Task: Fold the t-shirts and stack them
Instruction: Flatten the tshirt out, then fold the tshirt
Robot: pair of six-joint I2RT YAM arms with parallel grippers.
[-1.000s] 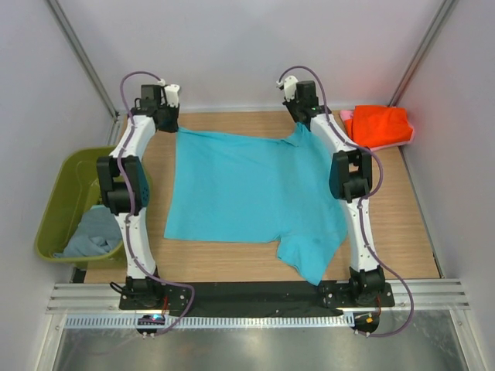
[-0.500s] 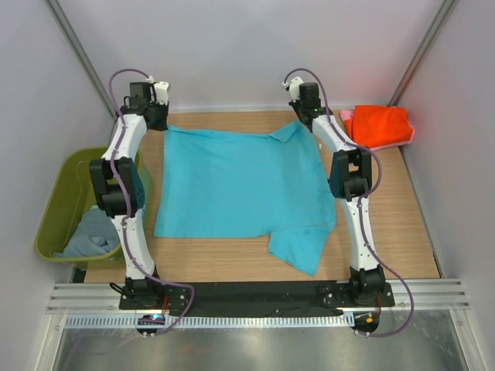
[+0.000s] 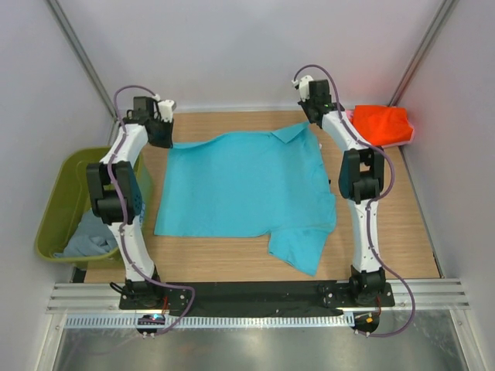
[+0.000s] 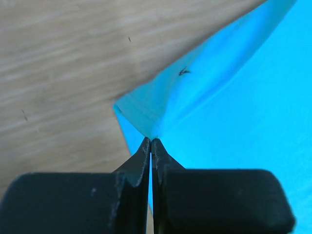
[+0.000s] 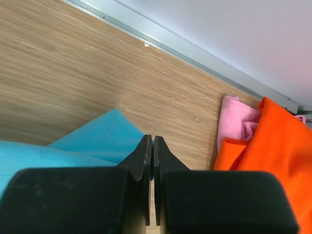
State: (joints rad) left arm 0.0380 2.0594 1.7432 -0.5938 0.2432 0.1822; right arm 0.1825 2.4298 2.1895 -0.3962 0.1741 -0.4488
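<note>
Pink t-shirt (image 5: 238, 122) mostly under orange-red t-shirt (image 5: 275, 146)

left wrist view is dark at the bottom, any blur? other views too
Left wrist view: the left gripper is a dark near-featureless mass, the turquoise shirt sharp, the table slightly soft. Right wrist view: right gripper equally dark, orange shirt oversaturated. Top view: even light, soft shadows.

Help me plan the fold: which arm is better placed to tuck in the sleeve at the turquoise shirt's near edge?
Right, likely. The sleeve lies on that arm's side of the turquoise shirt, far from the left gripper at the far left corner. The right gripper, shut on the shirt, must release first.
</note>
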